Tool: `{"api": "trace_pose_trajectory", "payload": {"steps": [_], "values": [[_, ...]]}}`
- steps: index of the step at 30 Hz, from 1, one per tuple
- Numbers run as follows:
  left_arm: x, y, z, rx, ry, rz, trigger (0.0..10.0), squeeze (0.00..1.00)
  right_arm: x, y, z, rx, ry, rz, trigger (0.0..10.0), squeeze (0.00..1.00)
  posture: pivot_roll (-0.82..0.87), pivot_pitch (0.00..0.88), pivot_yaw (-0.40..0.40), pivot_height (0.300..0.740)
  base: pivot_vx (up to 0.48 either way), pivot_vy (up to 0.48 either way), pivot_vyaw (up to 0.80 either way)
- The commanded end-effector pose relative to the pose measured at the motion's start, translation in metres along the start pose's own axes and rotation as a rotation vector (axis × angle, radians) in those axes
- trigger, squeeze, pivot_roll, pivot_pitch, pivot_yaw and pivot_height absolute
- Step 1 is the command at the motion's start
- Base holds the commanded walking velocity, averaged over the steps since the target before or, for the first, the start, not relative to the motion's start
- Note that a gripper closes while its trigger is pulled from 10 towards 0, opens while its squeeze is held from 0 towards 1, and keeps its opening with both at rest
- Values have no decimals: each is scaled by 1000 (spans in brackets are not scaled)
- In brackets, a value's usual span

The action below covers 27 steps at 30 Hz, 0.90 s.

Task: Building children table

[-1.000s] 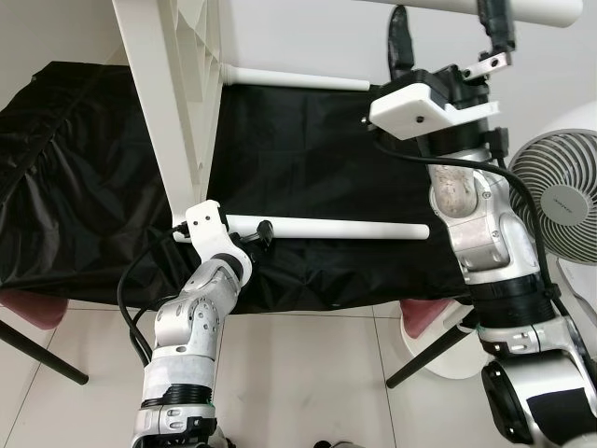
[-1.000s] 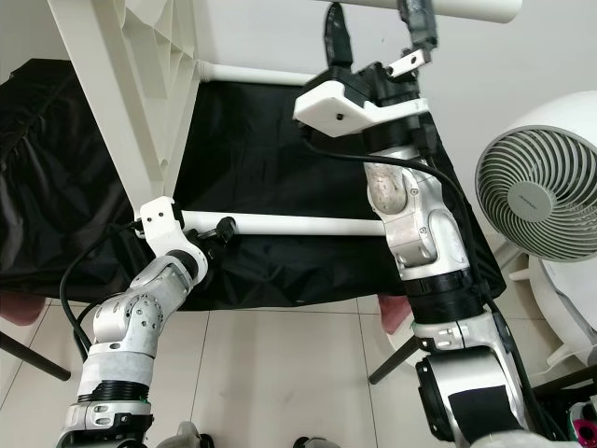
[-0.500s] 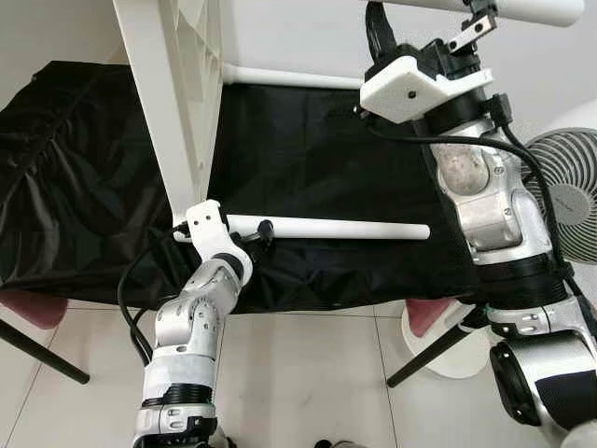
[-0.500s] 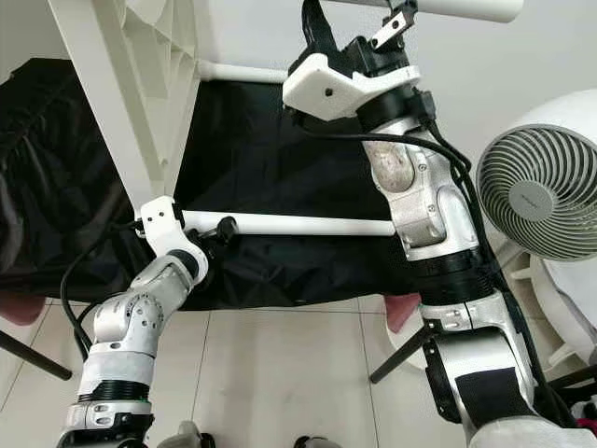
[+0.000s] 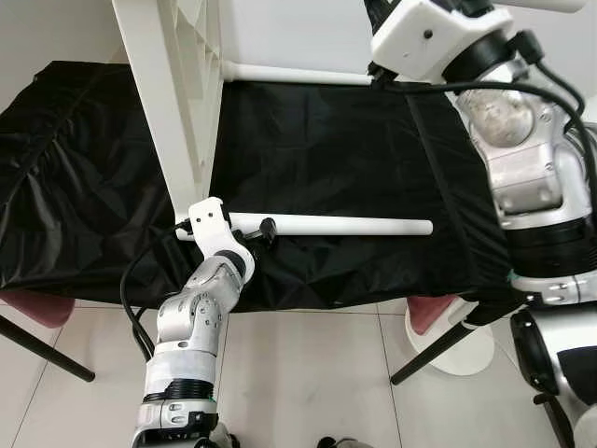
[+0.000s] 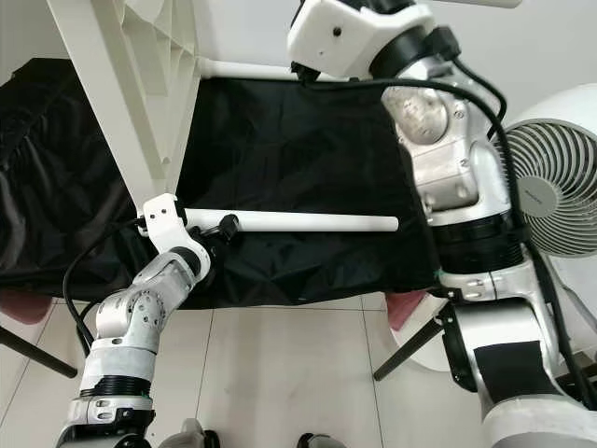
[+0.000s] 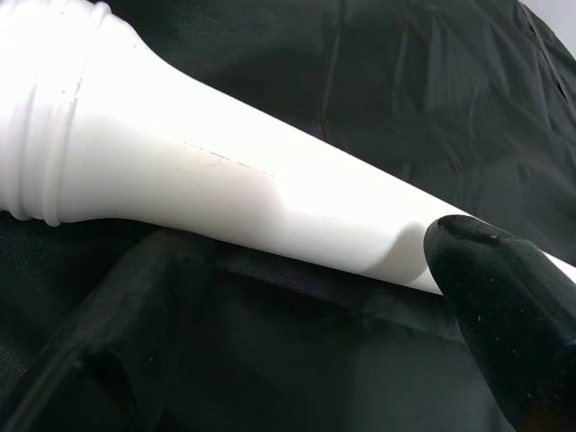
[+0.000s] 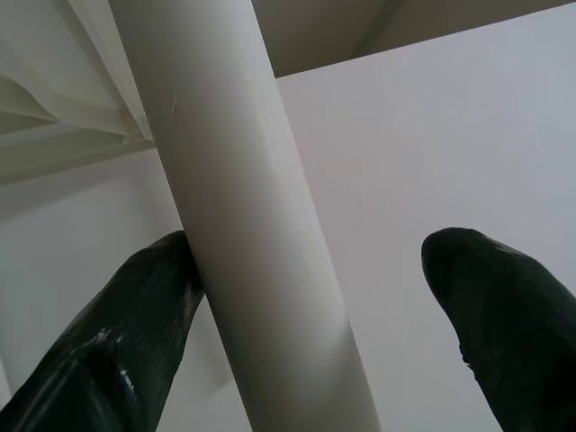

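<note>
A white plastic children's table top (image 5: 173, 84) stands on edge on a black crinkled cloth (image 5: 326, 149) spread over a low surface, with round white plastic legs jutting sideways from it. The left gripper (image 5: 264, 231) sits low at the cloth's near edge, its two black fingers wide open at the thick end of the nearest white tubular leg (image 5: 345, 226), which runs level from the table top out toward the robot's right, just above the cloth. In the left wrist view one black fingertip (image 7: 504, 297) presses against the tapering white shaft (image 7: 225, 193) while the other finger lies in shadow under it, beside the ribbed collar at the leg's base. A second white leg (image 5: 298, 75) projects from the table top farther back, along the far edge of the cloth. The right arm (image 5: 508, 140) is raised high, its white wrist housing (image 5: 438, 33) at the top of the head views. In the right wrist view the right gripper (image 8: 306, 297) stands open around an upper white leg (image 8: 252, 225): one finger (image 8: 126, 342) touches the tube, the other is well clear of it. A white round fan (image 6: 560, 177) stands on the pale tiled floor (image 5: 308, 373) to the robot's right.
</note>
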State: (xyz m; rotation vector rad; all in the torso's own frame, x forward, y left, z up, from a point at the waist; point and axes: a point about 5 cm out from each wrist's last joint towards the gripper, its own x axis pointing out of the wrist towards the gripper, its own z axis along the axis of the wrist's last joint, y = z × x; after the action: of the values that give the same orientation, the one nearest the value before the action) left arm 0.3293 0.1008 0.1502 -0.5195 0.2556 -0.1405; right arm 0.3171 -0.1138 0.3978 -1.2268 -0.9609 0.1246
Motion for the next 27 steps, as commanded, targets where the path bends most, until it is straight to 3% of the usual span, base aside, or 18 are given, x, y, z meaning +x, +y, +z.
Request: {"api": "trace_pose_trajectory", "payload": {"steps": [1, 2, 5, 10, 11, 12, 14, 15, 22, 27], "values": [[3, -5, 1, 8, 11, -25, 10000, 0, 3, -8, 2, -18, -9, 54, 10000, 0, 1, 95, 25, 740, 0, 0, 0], [3, -5, 1, 8, 11, -25, 10000, 0, 3, -8, 2, -18, -9, 54, 10000, 0, 1, 95, 25, 740, 0, 0, 0], [3, -5, 2, 13, 11, -28, 10000, 0, 0, 1, -1, -18, 2, 211, 10000, 0, -1, 97, 29, 740, 0, 0, 0], [3, -6, 2, 16, 13, -30, 10000, 0, -1, 4, -3, -4, 11, 277, 10000, 0, -2, 98, 30, 740, 0, 0, 0], [3, -6, 2, 15, 14, -32, 10000, 0, -1, 5, -5, -12, 13, 306, 6627, 0, -3, 102, 32, 740, 0, 0, 0], [3, -7, 2, 15, 15, -33, 10000, 0, 0, 5, -5, -19, 11, 329, 7098, 0, -3, 103, 32, 740, 0, 0, 0], [3, -7, 2, 14, 15, -34, 10000, 0, 0, 4, -6, -24, 10, 342, 7098, 0, -2, 104, 31, 740, 0, 0, 0], [3, -8, 3, 9, 14, -31, 10000, 0, 3, 1, -4, -22, -16, 360, 0, 0, -2, 108, 24, 740, 0, 0, 0], [4, -9, 4, 1, 11, -22, 10000, 0, 7, -5, -1, -18, -35, 370, 0, 0, -2, 111, 21, 740, 0, 0, 0], [11, -7, 13, -61, -21, 50, 10000, 0, 8, -11, 1, 1, -47, 349, 0, 0, -1, 112, 13, 740, 0, 0, 0]]}}
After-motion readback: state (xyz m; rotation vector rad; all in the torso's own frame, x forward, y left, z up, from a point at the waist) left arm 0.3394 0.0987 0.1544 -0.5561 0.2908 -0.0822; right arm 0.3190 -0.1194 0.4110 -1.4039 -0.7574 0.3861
